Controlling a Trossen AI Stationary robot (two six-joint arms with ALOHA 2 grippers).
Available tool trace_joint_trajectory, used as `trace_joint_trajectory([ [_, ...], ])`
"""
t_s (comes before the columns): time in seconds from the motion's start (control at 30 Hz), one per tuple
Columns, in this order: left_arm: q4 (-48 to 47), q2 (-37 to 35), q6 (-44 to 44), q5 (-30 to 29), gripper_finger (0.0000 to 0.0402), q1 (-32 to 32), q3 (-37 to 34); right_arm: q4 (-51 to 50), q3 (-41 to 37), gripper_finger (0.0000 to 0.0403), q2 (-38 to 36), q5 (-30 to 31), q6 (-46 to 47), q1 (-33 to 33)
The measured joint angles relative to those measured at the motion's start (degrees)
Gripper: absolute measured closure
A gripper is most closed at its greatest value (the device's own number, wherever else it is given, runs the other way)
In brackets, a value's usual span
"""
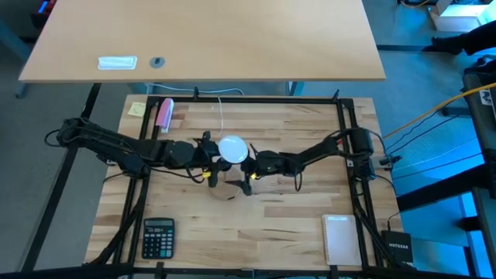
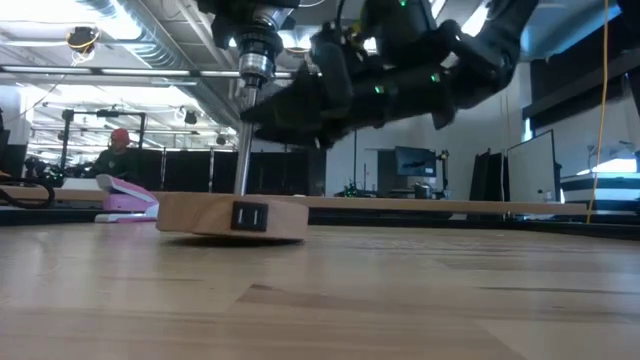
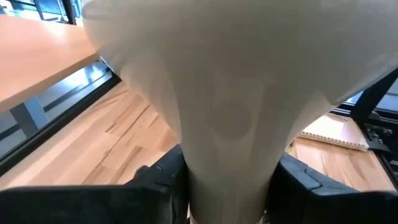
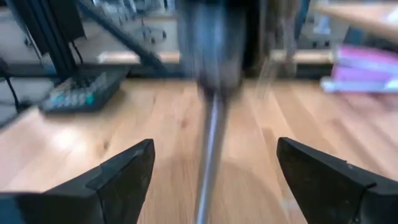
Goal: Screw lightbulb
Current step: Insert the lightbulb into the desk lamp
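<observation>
Two fingers of the left pincer (image 3: 227,186) clamp the lightbulb's (image 3: 230,93) neck.

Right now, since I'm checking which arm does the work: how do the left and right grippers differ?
The left gripper is shut on the lightbulb, its fingers clamping the bulb's narrow neck; the right gripper holds nothing. The left's fingers press against the bulb, while the right's stand wide open, either side of a thin metal rod without touching it. Both sit mid-table, facing each other, above the wooden base.
</observation>
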Motion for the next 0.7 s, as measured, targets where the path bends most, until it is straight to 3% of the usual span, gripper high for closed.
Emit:
trace_joint_trajectory([
  [0.5, 0.3, 0.0, -0.5, -0.1, 0.0265, -0.6, 0.0, 10.1, 0.4, 0.0163, -0.4, 0.7, -1.7, 0.0],
  [0.7, 0.3, 0.0, -1.1, -0.1, 0.0265, -0.6, 0.0, 10.9, 0.4, 0.0247, -0.4, 1.0, -1.6, 0.1],
])
